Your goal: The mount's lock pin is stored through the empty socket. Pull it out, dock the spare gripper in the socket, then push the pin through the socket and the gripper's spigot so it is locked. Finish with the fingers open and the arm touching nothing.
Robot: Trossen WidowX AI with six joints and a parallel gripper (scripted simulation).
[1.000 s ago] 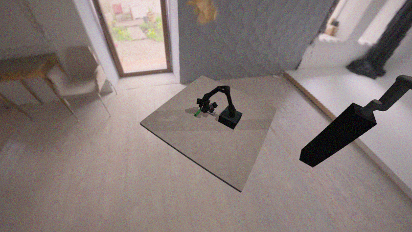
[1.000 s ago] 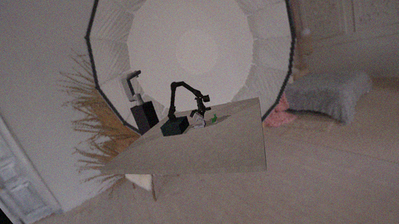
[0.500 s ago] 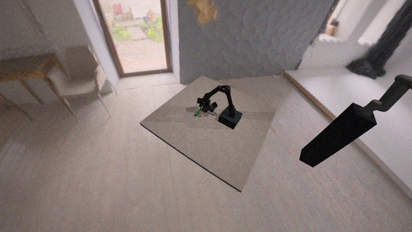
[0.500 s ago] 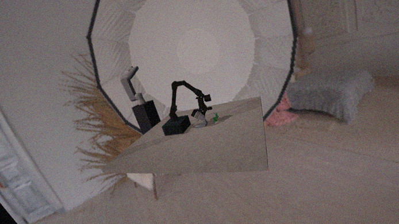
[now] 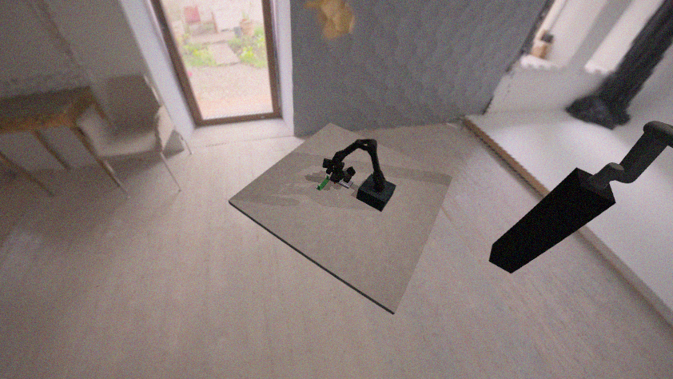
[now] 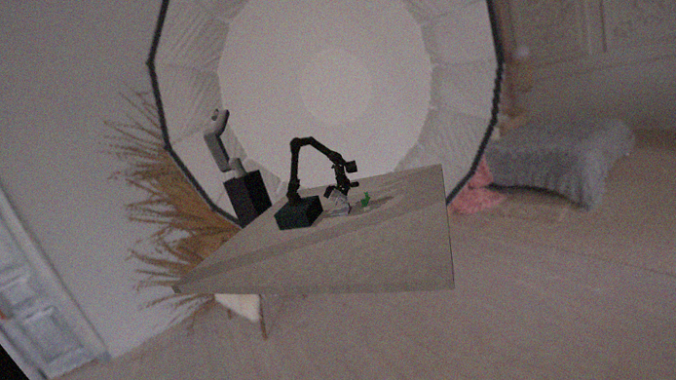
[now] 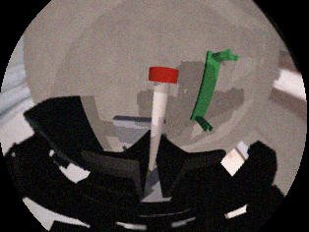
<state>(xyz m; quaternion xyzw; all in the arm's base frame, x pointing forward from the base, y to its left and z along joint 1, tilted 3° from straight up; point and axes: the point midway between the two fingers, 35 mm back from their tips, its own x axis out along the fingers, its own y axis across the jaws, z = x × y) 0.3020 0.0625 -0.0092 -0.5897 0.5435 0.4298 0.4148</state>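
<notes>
My gripper (image 7: 153, 133) (image 5: 336, 180) (image 6: 344, 191) is shut on the lock pin. The pin (image 7: 157, 110) has a white shaft and a red head (image 7: 163, 75), which points away from the fingers. The grey mount (image 5: 346, 184) (image 6: 341, 209) (image 7: 130, 132) stands just beside and below the gripper, partly behind the fingers in the wrist view. A black body (image 5: 350, 173) (image 6: 328, 191) (image 7: 64, 125) sits tilted at the mount's top; it seems to be the mount's empty socket. The socket's holes and the pin's far end are hidden, so I cannot tell whether pin and mount touch.
The spare gripper, a green bracket (image 5: 323, 183) (image 6: 365, 199) (image 7: 206, 89) with short prongs at both ends, is on the table (image 5: 348, 245) (image 6: 383, 252), on the side of the mount away from the arm's dark base (image 5: 376, 193) (image 6: 298, 214). Separate black pedestals (image 5: 551, 221) (image 6: 248, 196) stand beyond the table.
</notes>
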